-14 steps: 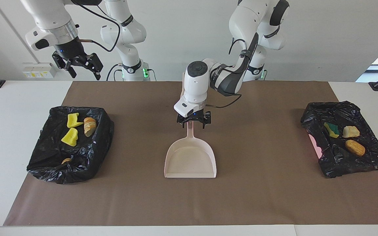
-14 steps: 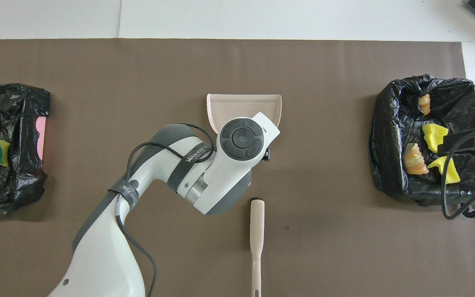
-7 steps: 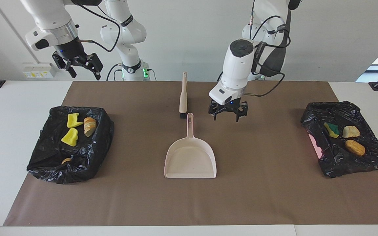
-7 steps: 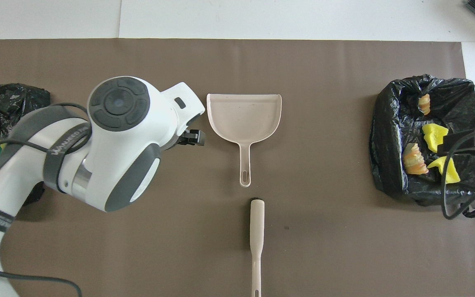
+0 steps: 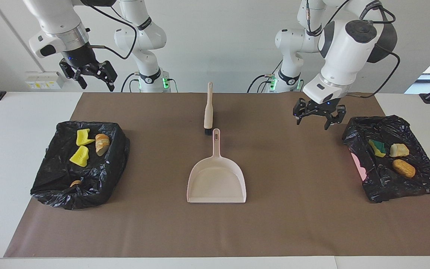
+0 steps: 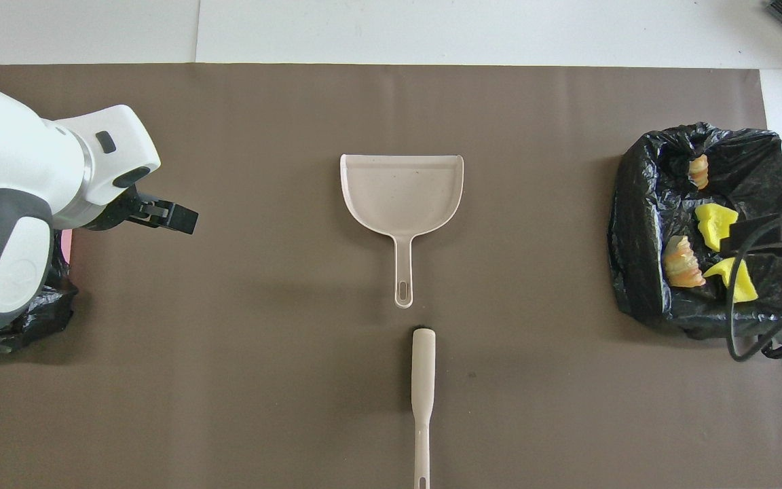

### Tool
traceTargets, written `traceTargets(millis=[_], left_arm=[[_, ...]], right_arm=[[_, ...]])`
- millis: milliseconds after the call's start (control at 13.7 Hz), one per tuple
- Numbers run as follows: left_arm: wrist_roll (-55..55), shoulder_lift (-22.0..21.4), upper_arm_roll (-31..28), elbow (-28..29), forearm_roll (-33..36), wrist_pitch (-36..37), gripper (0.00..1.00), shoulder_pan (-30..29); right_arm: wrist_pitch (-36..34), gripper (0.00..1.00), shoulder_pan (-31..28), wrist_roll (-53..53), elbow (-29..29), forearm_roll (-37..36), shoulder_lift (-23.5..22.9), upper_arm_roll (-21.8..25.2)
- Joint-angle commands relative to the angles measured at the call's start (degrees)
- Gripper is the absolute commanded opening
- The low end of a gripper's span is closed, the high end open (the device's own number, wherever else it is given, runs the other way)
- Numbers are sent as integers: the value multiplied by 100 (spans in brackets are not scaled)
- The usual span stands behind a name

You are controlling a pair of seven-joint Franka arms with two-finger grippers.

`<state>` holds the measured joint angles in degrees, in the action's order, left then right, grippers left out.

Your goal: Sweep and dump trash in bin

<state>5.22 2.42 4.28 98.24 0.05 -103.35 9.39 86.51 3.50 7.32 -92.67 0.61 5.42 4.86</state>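
Pale dustpan (image 5: 217, 182) and brush (image 5: 208, 108) lie idle mid-table while all the trash (image 5: 391, 153) sits in the two black-lined bins (image 5: 78, 166) at the table's ends. Both tools hang wide and empty, the left tool (image 5: 319, 116) over the mat beside its bin, the right tool (image 5: 89, 76) waiting above its own. If the left tool drops lower, it could snag the loose liner and tip scraps back out.

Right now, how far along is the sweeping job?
Done: all visible trash lies in the two black-lined bins, none on the brown mat. In hand: nothing; left pincer and right pincer hang open. Dustpan and brush lie down. Nothing visibly remains.
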Motion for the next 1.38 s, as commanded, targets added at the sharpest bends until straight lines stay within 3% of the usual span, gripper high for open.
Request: traceTargets(millis=[0,1310], left_arm=[[190,-163,38,187,-119,130,100,-86],[770,-286,2,29,-136,334,100,-692]], right_arm=[[121,100,-78,-161,-146,18,108,-29],[121,100,-78,-161,-146,18,108,-29]])
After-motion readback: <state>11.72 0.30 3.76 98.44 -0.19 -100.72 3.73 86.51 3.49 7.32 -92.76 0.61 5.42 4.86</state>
